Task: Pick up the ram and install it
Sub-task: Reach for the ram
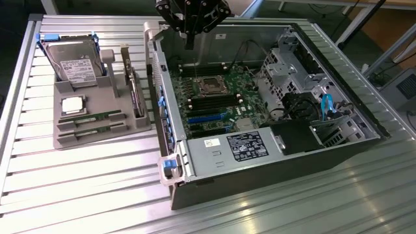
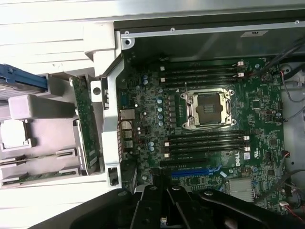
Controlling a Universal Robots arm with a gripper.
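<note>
Gripper point(image 2: 166, 193), fingers shut and empty, hangs over the case point(image 1: 273, 170); ram point(image 1: 91, 117) lies unpicked in the tray point(image 1: 97, 142) beside the case, so grasping likely needs opened fingers

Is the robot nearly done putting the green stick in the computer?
Not yet; nothing looks done. Both ram sticks lie in the gray holder beside the computer case. The tool hangs over the open case with no green stick visible in it. The long black slots on the motherboard look empty, so picking a stick up and fitting it are both left to do.
</note>
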